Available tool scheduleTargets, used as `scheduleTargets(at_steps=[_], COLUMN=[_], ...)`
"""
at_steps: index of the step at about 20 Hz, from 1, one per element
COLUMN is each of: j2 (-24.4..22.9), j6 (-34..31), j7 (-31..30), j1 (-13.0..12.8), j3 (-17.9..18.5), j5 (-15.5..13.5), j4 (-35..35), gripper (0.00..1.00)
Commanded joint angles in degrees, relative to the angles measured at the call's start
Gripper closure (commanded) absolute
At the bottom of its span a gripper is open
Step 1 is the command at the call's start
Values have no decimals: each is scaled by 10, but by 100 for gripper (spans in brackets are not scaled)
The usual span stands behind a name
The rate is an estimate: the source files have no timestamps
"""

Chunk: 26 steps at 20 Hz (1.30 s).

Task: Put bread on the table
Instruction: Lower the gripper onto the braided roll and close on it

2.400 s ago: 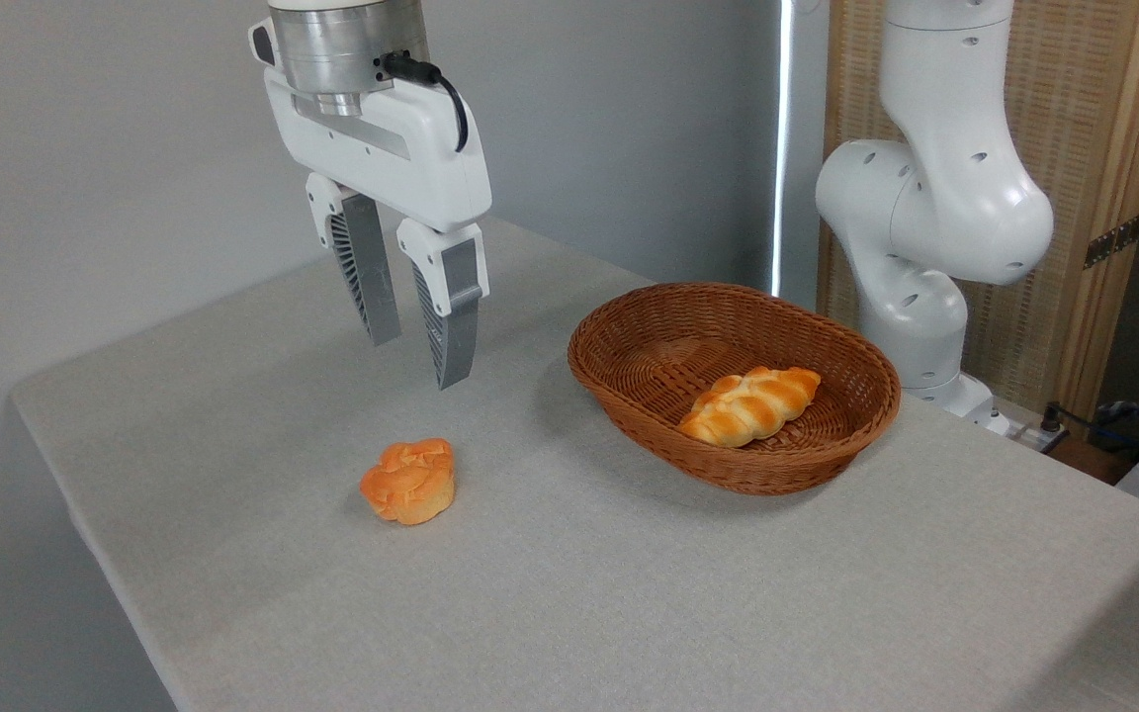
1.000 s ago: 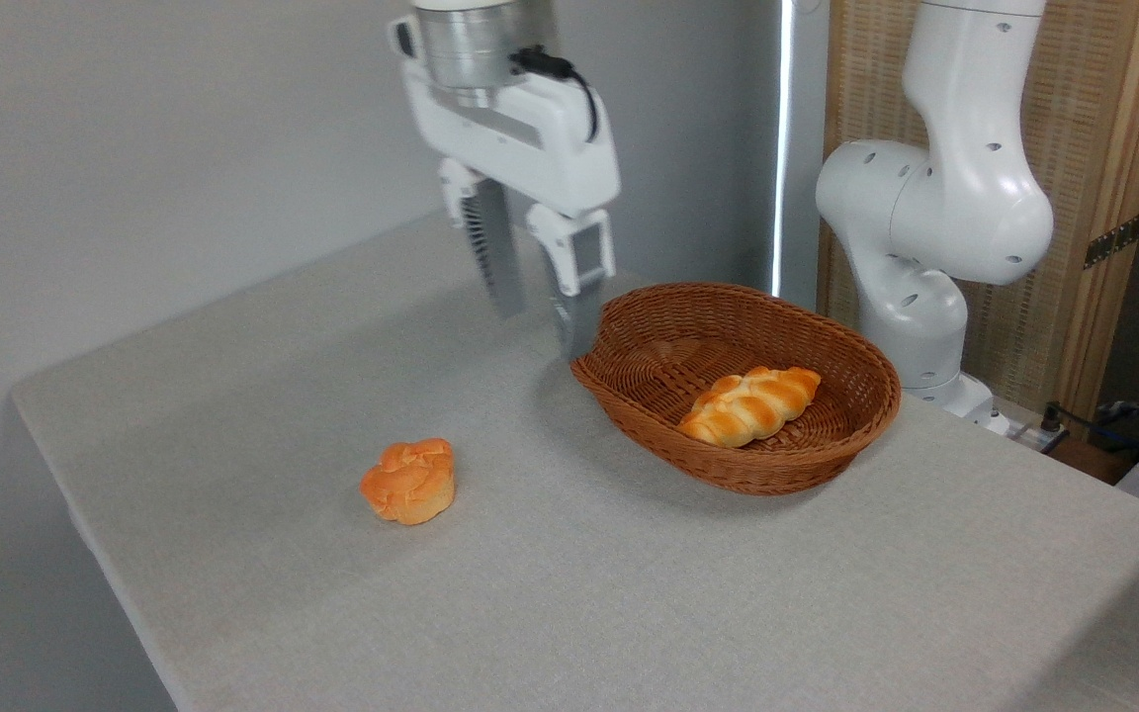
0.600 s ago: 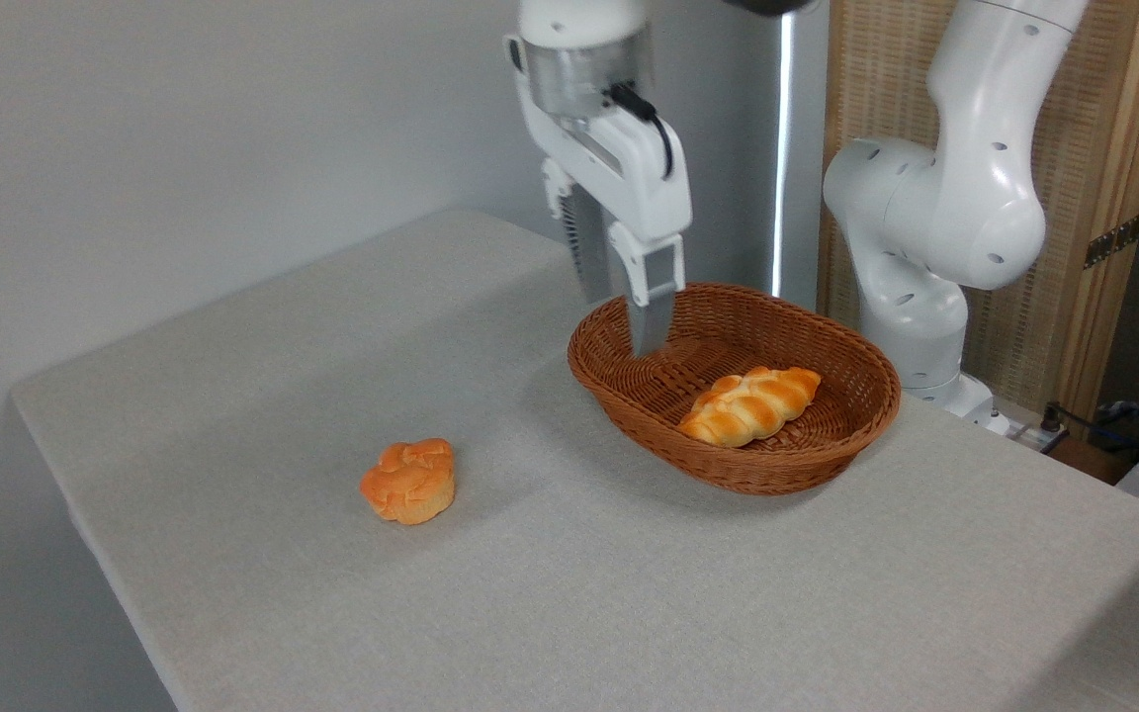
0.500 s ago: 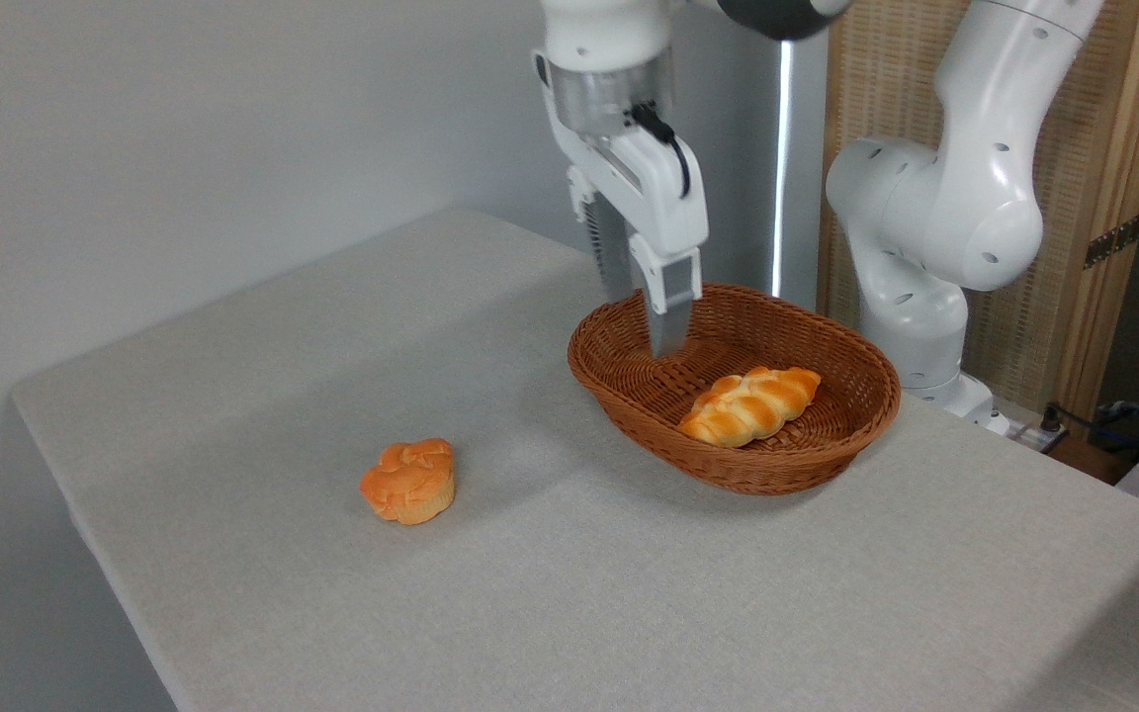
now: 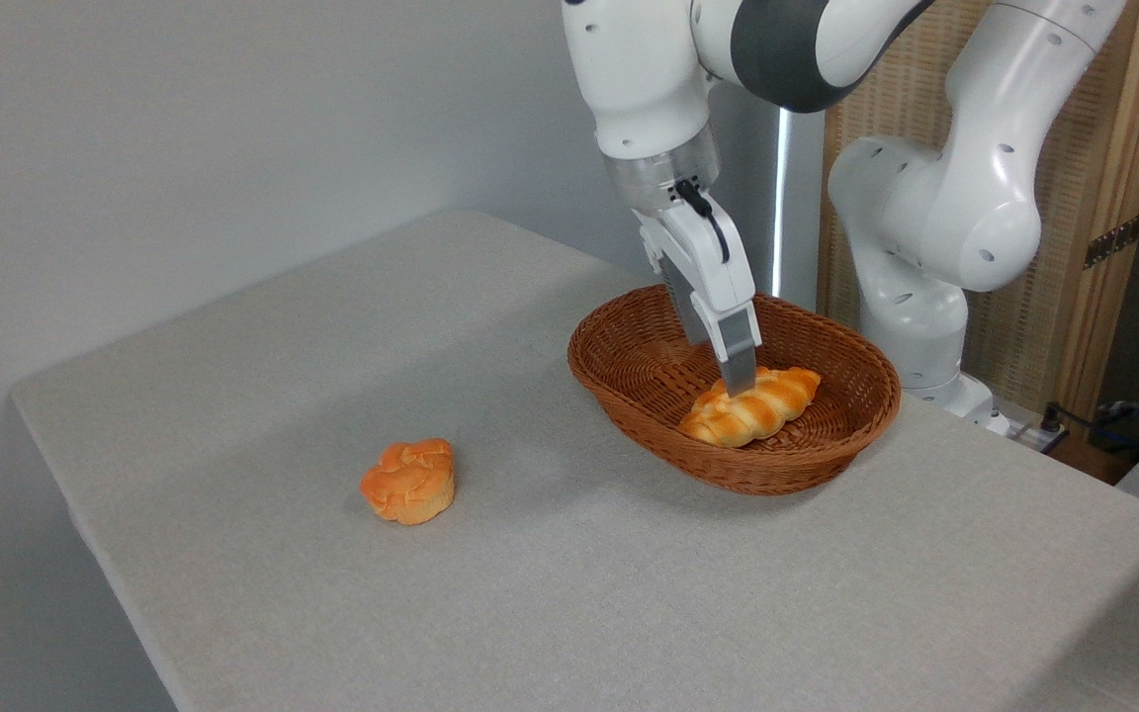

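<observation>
The braided golden bread (image 5: 759,407) lies in the brown wicker basket (image 5: 619,394) on the right half of the grey cloth table (image 5: 629,583). My gripper (image 5: 730,376) reaches down into the basket from the upper left, tilted. Its fingers line up almost one behind the other from this camera. The near fingertip (image 5: 740,381) sits at the loaf's upper left side, touching it or just above. The jaws look open, with nothing held between them.
A small round orange bun (image 5: 409,482) sits on the cloth at the left. The arm's white base (image 5: 925,247) rises behind the basket at the right. A wall runs behind the table, and the table edges lie at the left and back.
The gripper has swung right from above the bun side, crossed the basket rim and dropped down to the loaf, tilting as it went. Bread, bun and basket have stayed put.
</observation>
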Motion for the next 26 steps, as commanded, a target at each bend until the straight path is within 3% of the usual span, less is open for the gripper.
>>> scheduleTargets(at_steps=[1, 13, 17, 18, 21, 26], j2=[-4, 2, 2, 3, 4, 4], j6=[7, 42, 42, 42, 42, 42], j7=[19, 19, 19, 19, 20, 20], j1=[-9, -9, -9, -9, -9, -9], j3=[10, 10, 10, 10, 10, 10], j5=[22, 33, 40, 40, 40, 40], j4=[-16, -59, -61, -61, -61, -61], gripper=[0, 2, 15, 24, 36, 40])
